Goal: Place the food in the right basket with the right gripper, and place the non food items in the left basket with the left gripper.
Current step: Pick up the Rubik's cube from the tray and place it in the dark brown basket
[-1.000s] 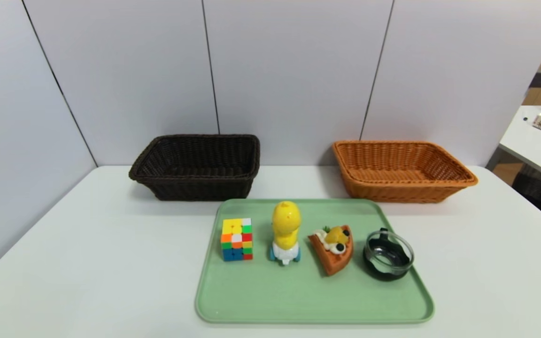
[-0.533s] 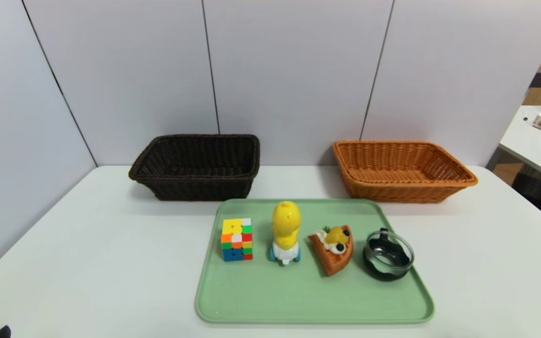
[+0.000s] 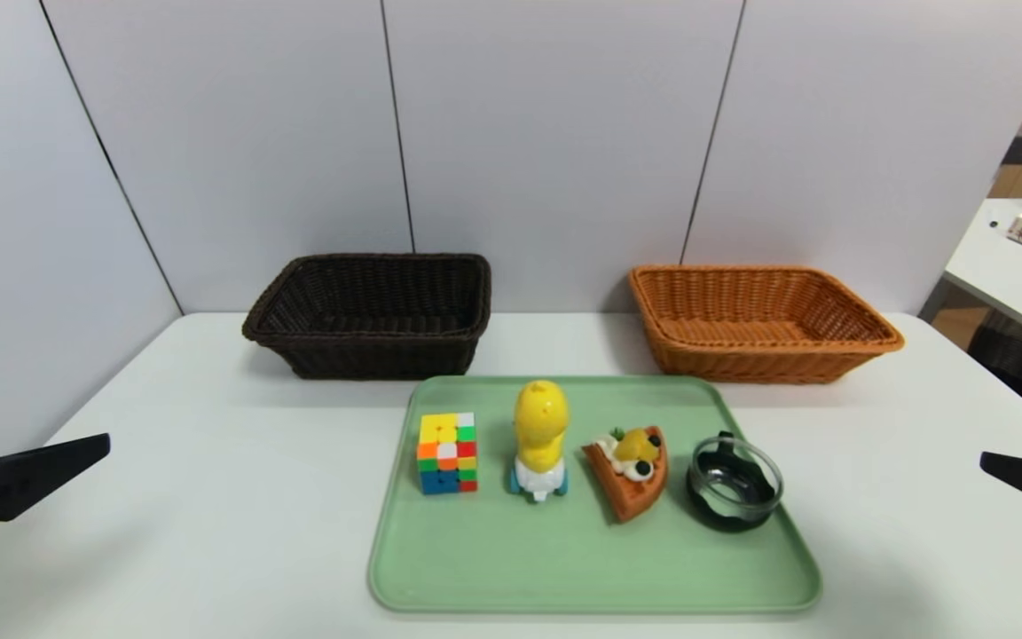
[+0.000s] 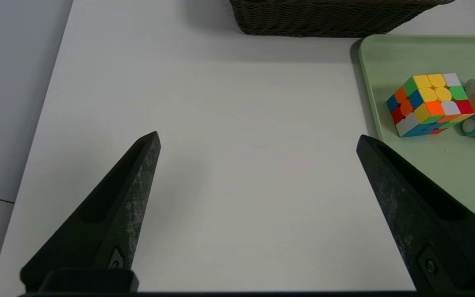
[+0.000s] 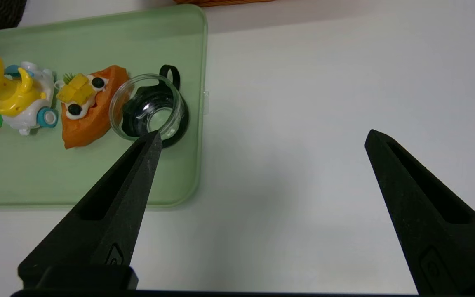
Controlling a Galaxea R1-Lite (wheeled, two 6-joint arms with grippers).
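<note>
Clad in black on both left gripper (image 4: 259, 136) and right gripper (image 5: 264, 132), with long, wedge-shaped fingers (image 5: 423, 206) tapering to narrow tips. Hollowed by dark, elongated recesses; fitted near the base with small round screws (image 4: 430, 266); mottled pale grey along the left inner faces (image 4: 140, 194).

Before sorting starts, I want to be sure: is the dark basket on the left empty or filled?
Empty: the dark basket shows its bare woven inside in the head view, with nothing in it.

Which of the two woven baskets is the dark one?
The left basket, the nearly black one standing behind the cube's side of the tray; the other basket is orange-brown.
</note>
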